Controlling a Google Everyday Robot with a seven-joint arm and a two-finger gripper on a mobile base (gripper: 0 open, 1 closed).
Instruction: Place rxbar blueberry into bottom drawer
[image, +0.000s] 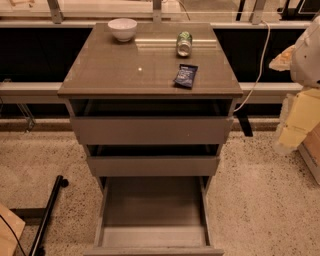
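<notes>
Since the rxbar blueberry (185, 76) lies flat and untouched near the front right corner of the counter (115, 70), I judge the step in hand to be the reach and pickup. My tool (296, 120) hangs at the right edge of the view, beside the cabinet and well apart from the bar; it is wide open.

I should bring it in from the right and from above, so that it does not sweep past the green can (184, 43). That can lies on its side just behind the bar and would likely roll if nudged. The bar is thin and sits at a slight angle to the counter's edge, so I would turn the tool to pinch across its narrow width and come down close to the surface. The glossy top may let the wrapper slide. The bowl (122, 29) at the back left is out of my way.

The bottom drawer (152, 210) stands pulled out, well forward of the two shallower drawers above it, so lowering straight down in front of them should serve for the drop.
</notes>
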